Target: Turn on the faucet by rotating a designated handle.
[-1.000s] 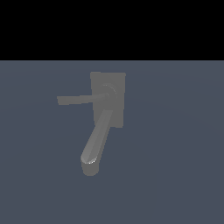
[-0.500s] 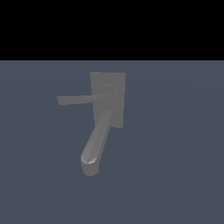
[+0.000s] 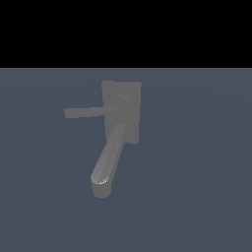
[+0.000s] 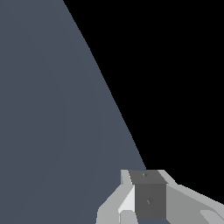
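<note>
Slate floor (image 3: 197,197) bare around faucet (image 3: 122,113), handle (image 3: 88,112) toward exterior view's left; pincer (image 4: 148,201) state unreadable

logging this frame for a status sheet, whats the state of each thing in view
faucet: standing on the grey surface, nothing touching it in the exterior view
handle: pointing out to the exterior view's left from its round hub, not gripped
spout: angled down toward the bottom of the exterior view, no water visible
gripper: only partly visible in the wrist view, away from the faucet, open or shut cannot be told
</note>
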Controlling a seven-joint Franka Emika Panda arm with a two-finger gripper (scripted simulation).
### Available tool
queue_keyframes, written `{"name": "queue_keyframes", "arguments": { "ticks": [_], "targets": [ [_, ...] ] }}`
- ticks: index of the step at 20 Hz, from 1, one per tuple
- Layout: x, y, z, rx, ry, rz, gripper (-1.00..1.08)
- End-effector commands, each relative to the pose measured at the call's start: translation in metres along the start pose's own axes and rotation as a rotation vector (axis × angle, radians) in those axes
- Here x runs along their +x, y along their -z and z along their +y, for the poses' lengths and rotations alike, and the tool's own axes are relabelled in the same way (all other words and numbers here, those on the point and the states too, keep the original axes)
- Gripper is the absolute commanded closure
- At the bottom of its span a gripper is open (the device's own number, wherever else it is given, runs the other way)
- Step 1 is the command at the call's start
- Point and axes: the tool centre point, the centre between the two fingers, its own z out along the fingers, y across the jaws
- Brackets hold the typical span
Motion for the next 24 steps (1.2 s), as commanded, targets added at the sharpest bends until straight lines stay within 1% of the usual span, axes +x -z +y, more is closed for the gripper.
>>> {"name": "queue_keyframes", "arguments": {
  "ticks": [1,4,7,12,18,21,24],
  "targets": [
    [0.015,0.016,-0.003,-0.096,0.033,0.062,1.08],
    [0.033,0.035,-0.011,-0.203,0.081,0.135,1.08],
    [0.050,0.054,-0.025,-0.304,0.139,0.208,1.08],
    [0.077,0.082,-0.061,-0.458,0.257,0.327,1.08],
    [0.102,0.105,-0.123,-0.612,0.433,0.463,1.08],
    [0.110,0.111,-0.161,-0.675,0.535,0.527,1.08],
    [0.115,0.112,-0.202,-0.727,0.645,0.587,1.08]
  ]
}}
